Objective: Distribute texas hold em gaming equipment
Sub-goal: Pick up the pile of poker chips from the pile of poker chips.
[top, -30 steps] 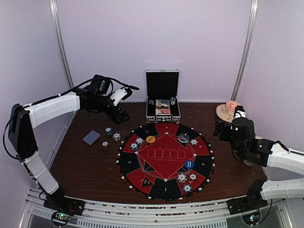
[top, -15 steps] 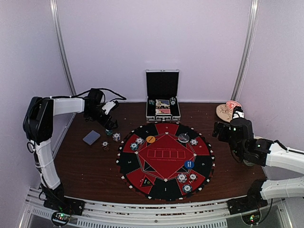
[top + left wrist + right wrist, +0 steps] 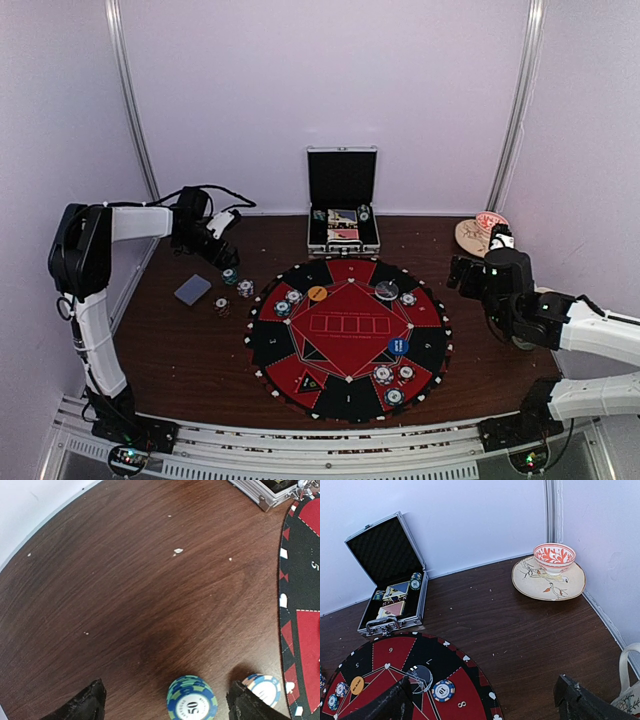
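Small piles of poker chips (image 3: 283, 308) sit round the edge of the red and black mat (image 3: 345, 300), but only at a few of the players' places. Spare chips and the grey-blue pack of cards (image 3: 192, 290) wait on the brown table (image 3: 170, 350) just left of the mat. The left gripper (image 3: 166, 689) hangs low over the spare ones with its fingers wide apart, one on each side of a blue and green chip stack (image 3: 192, 698), not touching it and holding nothing, so I think it wants to pinch that stack. The right gripper (image 3: 485, 702) is wide open too and holds nothing.
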Motion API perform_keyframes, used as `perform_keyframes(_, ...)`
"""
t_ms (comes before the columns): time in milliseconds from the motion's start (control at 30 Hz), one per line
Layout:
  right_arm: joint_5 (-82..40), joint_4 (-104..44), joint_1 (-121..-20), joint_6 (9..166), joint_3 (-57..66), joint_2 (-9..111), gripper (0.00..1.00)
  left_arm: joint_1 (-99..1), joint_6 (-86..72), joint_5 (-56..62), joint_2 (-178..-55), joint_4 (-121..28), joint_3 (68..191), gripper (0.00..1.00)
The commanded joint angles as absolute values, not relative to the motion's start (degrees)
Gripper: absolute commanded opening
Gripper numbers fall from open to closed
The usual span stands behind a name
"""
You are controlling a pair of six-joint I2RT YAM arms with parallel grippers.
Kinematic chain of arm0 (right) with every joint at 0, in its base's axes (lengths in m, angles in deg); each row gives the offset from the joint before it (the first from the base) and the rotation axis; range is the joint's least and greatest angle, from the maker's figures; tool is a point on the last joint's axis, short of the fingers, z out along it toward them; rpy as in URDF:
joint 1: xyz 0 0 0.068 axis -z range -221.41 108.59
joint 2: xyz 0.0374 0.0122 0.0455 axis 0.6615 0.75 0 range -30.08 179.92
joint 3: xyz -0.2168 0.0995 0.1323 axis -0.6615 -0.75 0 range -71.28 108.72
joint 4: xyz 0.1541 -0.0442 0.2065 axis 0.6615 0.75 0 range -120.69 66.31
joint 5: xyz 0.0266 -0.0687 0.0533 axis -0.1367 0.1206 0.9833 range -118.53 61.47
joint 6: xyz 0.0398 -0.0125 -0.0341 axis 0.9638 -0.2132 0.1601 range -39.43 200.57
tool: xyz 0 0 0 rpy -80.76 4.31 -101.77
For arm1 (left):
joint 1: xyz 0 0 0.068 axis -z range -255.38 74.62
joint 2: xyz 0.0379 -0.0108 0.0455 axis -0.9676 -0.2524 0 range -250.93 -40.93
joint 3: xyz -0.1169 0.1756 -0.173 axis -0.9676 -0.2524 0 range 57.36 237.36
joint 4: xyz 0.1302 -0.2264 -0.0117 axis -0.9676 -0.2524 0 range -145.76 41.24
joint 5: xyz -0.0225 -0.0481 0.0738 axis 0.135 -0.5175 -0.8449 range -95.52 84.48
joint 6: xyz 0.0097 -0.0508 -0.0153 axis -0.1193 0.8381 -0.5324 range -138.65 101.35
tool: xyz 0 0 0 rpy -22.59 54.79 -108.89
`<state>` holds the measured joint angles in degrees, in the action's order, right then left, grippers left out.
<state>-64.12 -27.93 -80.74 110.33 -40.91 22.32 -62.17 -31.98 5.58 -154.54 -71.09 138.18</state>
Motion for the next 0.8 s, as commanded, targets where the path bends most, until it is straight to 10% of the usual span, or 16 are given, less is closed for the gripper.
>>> perform_keyframes(0,-64.12,-28.15,-80.45,109.41,-41.26,21.48,1.00,-63.03,-32.88,8.37,-155.10,-69.96,136.68,0.86)
perform_keyframes(767,-64.13,-27.88,-80.44,109.35,-41.34,20.45,1.00,-63.07,-35.17,10.23,-157.13,-71.32,135.54,0.76)
